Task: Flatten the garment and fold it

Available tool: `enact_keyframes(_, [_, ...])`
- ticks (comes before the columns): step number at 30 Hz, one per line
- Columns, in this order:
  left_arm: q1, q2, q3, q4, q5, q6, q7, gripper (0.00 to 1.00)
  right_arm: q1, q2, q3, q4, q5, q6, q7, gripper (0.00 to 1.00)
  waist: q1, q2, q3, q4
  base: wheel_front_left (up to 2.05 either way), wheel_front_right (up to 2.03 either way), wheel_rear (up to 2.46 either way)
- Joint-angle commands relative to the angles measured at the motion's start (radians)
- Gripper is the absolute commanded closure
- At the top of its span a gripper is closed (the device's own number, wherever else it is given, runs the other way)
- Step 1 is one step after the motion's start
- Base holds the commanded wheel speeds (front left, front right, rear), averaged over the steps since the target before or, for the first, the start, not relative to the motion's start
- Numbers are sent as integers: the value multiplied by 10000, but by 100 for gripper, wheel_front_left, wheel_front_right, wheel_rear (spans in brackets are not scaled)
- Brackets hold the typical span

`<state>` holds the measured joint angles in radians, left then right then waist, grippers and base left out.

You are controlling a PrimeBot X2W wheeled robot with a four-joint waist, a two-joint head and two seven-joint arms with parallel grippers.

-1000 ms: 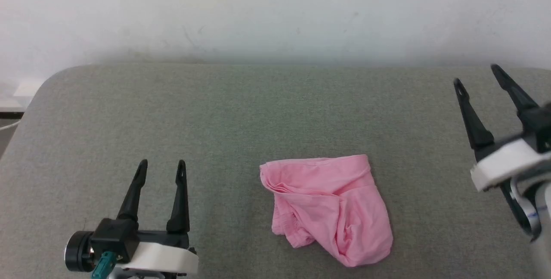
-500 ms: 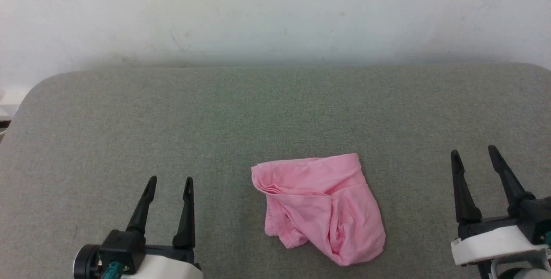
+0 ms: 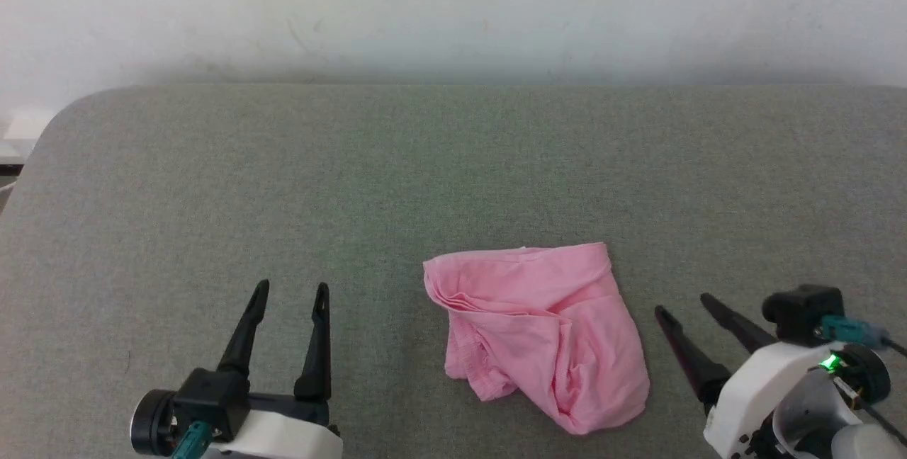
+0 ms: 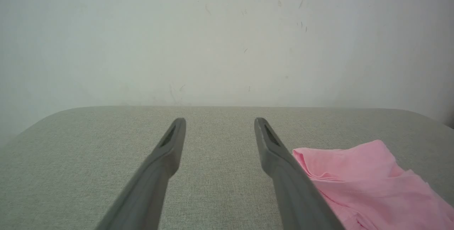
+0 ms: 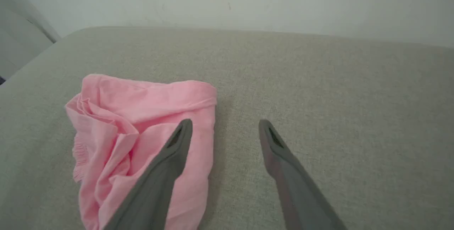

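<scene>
Grey padded surface (image 3: 453,161) before white wall (image 3: 453,13): L gripper (image 3: 292,287) jaws wide, near-left, well apart from shorts (image 3: 545,331); R gripper (image 3: 682,304) jaws wide, tips just beside shorts' right edge; shorts lie crumpled on surface, approx. centre, btwn both grippers.

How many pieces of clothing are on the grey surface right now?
1. The crumpled pink garment lies on the grey surface between the left gripper and the right gripper, nearer the right one. Its folds could hide something smaller underneath.
</scene>
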<state>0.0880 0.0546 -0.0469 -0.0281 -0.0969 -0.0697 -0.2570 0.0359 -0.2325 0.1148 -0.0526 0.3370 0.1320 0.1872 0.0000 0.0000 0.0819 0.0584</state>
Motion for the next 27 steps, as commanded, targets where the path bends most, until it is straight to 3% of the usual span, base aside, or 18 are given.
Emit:
enact_keyframes(1, [-216,-42,-44,35,1,-59,-47,0,-375,-306,299,74,848,-13,889,0,0,0,290,205,0,0,0])
enact_keyframes(5, [-447,-42,-128,60,23,-101,-47,0,-1085,-824,707,217,2908,-13,3016,0,0,0,655,497,0,0,0])
enact_keyframes(10, [-703,-42,-189,109,0,-128,-47,0,-1845,-991,782,1014,3709,-13,4572,0,0,0,1010,931,0,0,0])
enact_keyframes(20, [-914,-43,-278,265,-36,-112,-47,0,-2656,-628,1898,3012,3396,-13,4555,0,0,0,1161,1512,0,0,0])
enact_keyframes(21, [-919,-43,-291,277,-37,-113,-47,0,-2691,-586,2062,3198,3399,-13,4483,36,0,0,1149,1542,0,0,0])
enact_keyframes(22, [-921,-43,-299,287,-39,-111,-47,0,-2732,-552,2212,3352,3409,-13,4378,88,0,0,1135,1562,0,0,0])
enact_keyframes(23, [-920,-43,-307,297,-40,-107,-47,0,-2775,-540,2366,3474,3422,-13,4247,100,0,0,1114,1579,0,0,0])
enact_keyframes(27, [-856,-43,-322,293,-36,-78,-47,0,-3032,-758,2923,3717,3233,-13,3482,100,0,0,936,1496,0,0,0])
